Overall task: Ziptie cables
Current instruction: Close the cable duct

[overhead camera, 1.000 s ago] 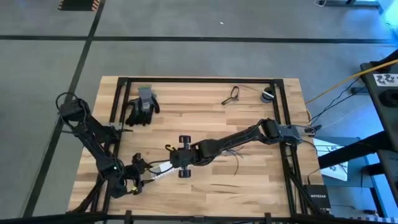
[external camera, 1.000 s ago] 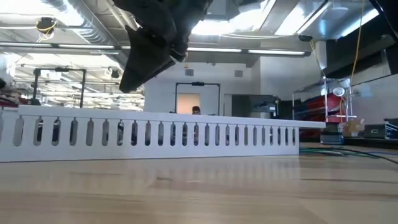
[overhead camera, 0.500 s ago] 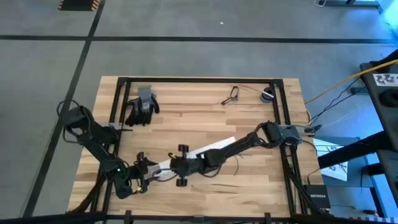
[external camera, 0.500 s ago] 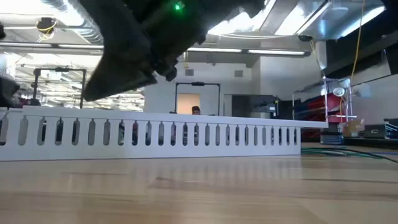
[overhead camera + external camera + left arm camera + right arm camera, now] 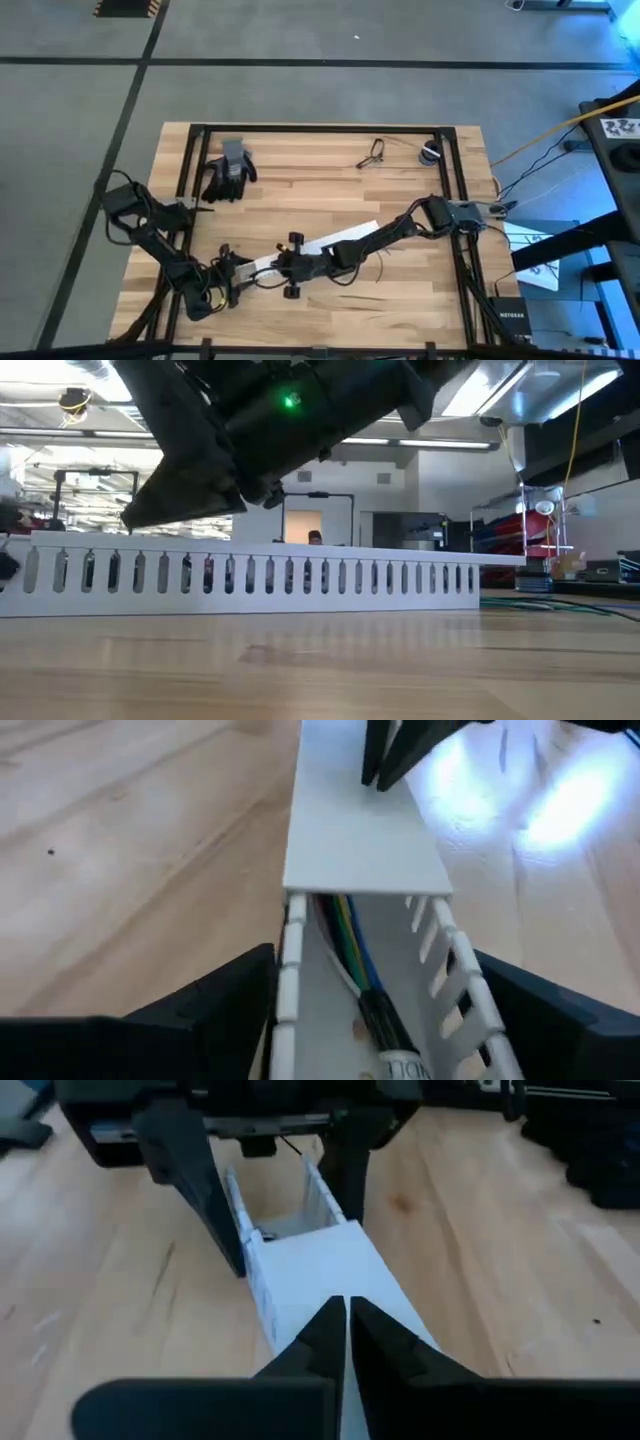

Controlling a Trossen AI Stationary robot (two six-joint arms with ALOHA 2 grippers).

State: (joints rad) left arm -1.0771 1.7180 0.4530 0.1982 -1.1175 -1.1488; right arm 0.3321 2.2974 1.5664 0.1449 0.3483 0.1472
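Inside white duct (image 5: 366,850), cables (image 5: 355,955) between left claw (image 5: 370,1010) fingers

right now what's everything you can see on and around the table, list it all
slotted duct: one, white, long, lying diagonally on the table's middle, lid partly on
wires: a few, yellow, green, blue, white, inside the duct's open end
cables: loose thin dark strands beside the right arm
gloves: dark and grey, far left of table
glasses: one, dark, far edge
small round thing: one, dark, far right corner
table: one, light wood, black frame
left pincer: open, fingers either side of the duct's end
right pincer: shut, tips on the duct's lid
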